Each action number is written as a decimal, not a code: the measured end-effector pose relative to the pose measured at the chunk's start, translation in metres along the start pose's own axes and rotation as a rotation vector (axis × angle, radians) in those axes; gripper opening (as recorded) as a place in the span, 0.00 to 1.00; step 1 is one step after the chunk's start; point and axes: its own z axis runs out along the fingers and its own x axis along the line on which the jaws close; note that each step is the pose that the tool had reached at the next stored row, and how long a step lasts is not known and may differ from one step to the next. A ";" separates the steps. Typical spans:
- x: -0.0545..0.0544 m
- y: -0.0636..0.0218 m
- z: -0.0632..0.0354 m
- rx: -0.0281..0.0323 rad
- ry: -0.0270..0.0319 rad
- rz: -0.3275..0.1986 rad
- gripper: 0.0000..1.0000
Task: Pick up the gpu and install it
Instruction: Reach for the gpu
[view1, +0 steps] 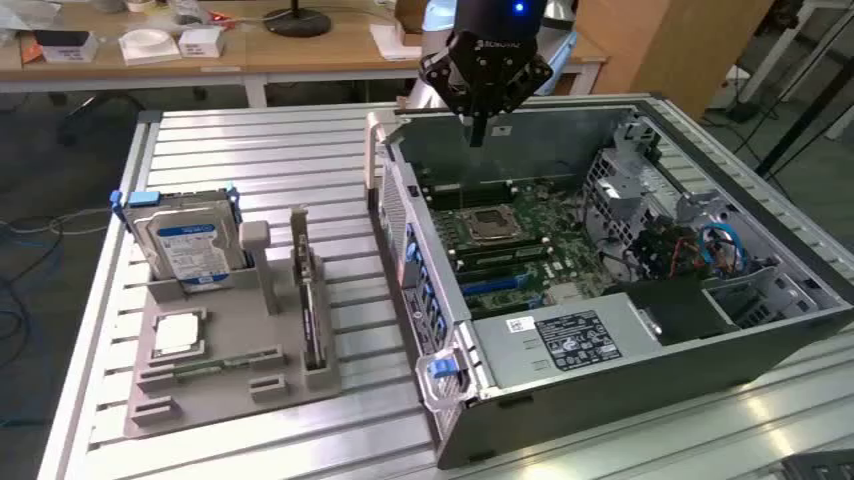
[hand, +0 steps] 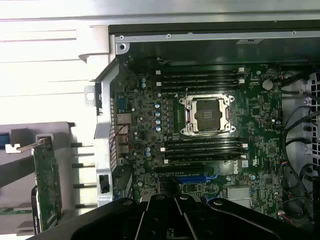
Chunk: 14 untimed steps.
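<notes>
Not started: the gpu (view1: 311, 310) is seen upright in the fixture (view1: 214, 400) on the table (view1: 267, 150), at 9 o'clock of the PC case (view1: 534, 420) in the exterior view. The end effector (view1: 477, 136) is held over the open case with fingers together and nothing gripped.

Ribbed shiny metal table (view1: 254, 150), matt grey plastic rack (view1: 227, 385), bare sheet-metal case (view1: 561, 140).

Rear: wooden desk (view1: 307, 55) w/ black lamp base (view1: 296, 22) and white boxes (view1: 150, 45) on top. Fwd: workbench (view1: 240, 150), slatted aluminium top. Floor (view1: 54, 140) dark; loose cables (view1: 34, 225) at exterior view's left. Wooden cabinet (view1: 681, 45) at rear, exterior view's right.
</notes>
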 end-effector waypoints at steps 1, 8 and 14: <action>0.000 0.0000 0.0000 0.0000 0.0000 0.000 0.11; 0.000 0.0000 0.0000 0.0000 0.0000 0.000 0.11; 0.001 0.0000 0.0000 0.0000 0.0000 0.000 0.11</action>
